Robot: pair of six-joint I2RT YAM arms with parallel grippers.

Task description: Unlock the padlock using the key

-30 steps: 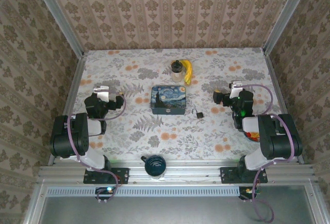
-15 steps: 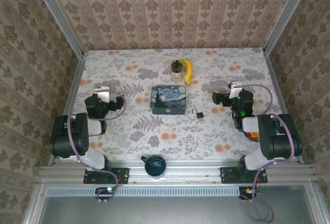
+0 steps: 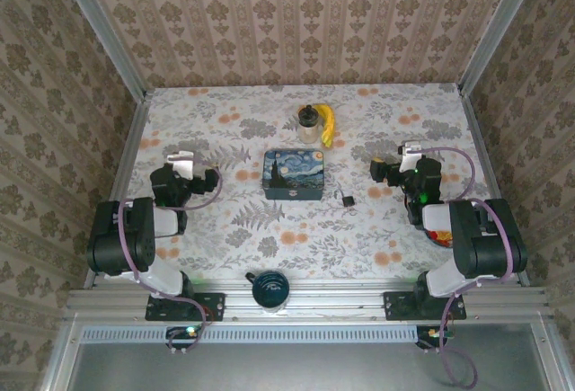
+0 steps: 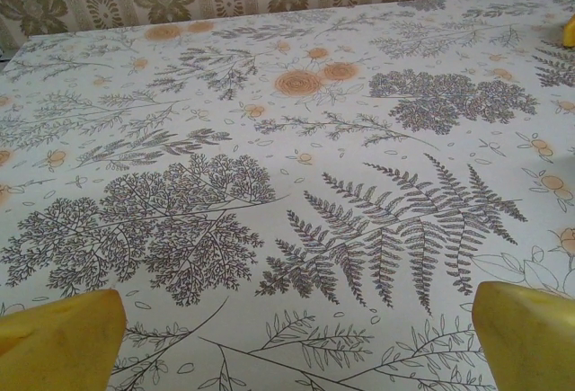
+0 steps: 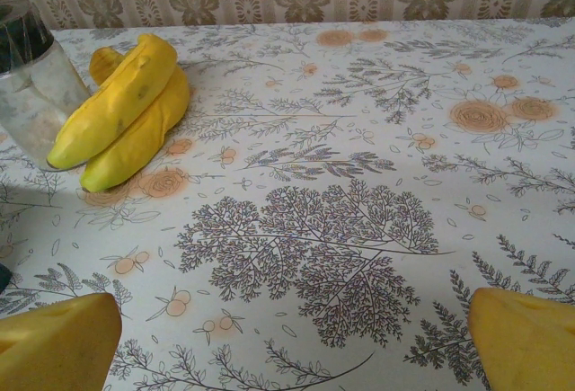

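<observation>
Nothing of the task looks done yet; the left gripper (image 3: 180, 155) hangs over the bench (image 3: 269, 229) with its fingers spread wide and nothing between them, and its wrist camera looks across bare flowered cloth past its yellow fingertips (image 4: 58, 342). To that gripper's right and nearer the arm bases stands a dark cup (image 3: 269, 288), well out of the way. Straight to its right sits a blue tin box (image 3: 295, 173), which lies between it and the padlock. Beyond the box, ahead and to the left of the right gripper (image 3: 411, 152), a jar (image 3: 310, 123) and a banana (image 3: 328, 126) lie touching, clear of the work. The padlock (image 3: 347, 199) rests on the bench just right of the box, to the right gripper's left and a little nearer the bases, untouched. I cannot make out the key, which is too small to tell apart. The right gripper is likewise wide apart and empty, with an open path to the lock, I judge. Finding the key, grasping it and the lock, and turning all remain.
</observation>
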